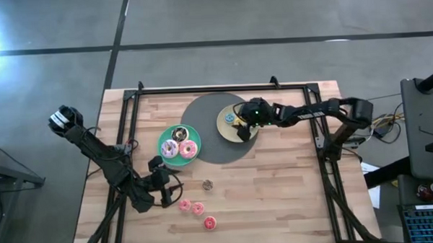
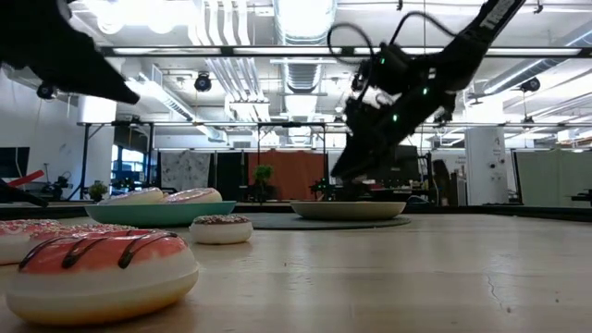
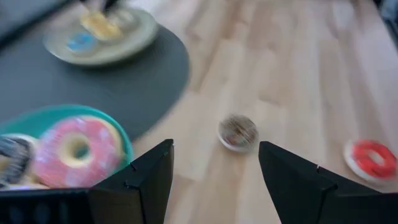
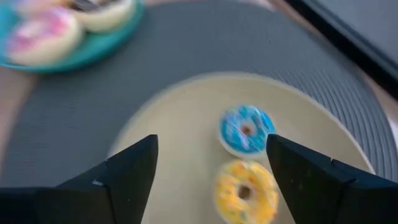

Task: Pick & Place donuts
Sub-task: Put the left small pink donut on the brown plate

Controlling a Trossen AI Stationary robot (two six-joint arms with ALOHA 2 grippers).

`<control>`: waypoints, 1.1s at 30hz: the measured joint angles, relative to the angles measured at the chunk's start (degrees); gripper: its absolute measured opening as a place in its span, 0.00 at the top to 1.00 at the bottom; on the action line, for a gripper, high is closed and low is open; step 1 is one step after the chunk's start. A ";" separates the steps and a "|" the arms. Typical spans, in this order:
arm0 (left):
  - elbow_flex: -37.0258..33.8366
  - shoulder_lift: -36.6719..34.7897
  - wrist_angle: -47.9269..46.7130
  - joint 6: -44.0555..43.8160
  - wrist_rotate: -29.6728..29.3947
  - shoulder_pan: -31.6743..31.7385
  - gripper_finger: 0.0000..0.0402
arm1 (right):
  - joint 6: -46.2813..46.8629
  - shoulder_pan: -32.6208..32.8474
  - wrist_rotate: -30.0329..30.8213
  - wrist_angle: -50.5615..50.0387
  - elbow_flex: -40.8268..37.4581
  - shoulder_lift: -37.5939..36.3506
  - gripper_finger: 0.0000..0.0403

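From above, the right gripper (image 1: 240,128) hides the yellow donut (image 4: 245,190); its fingers spread empty. The left gripper (image 3: 214,180) is spread too.

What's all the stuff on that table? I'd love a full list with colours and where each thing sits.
Teal plate: one, left of the grey mat.
Large donuts: three on the teal plate, one pink, one lavender, one dark-topped.
Pale-yellow plate: one, on the grey mat.
Small donuts: several on the pale-yellow plate, blue and yellow among them.
Grey mat: one, round, table centre.
Sprinkled donut: one, brownish, on bare wood.
Loose donuts: three, pink or red, near the front edge.
Left gripper: open, empty, near the loose donuts.
Right gripper: open, over the pale-yellow plate.
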 joint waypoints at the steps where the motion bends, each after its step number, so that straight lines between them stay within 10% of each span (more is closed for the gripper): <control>1: -0.02 0.02 0.00 -0.42 1.60 -0.02 0.48 | -0.61 0.73 0.00 -0.04 0.00 -1.09 0.28; 33: -0.06 17.98 16.50 -0.68 13.70 -1.07 0.47 | -7.75 25.90 0.02 -0.75 -0.17 -9.91 0.34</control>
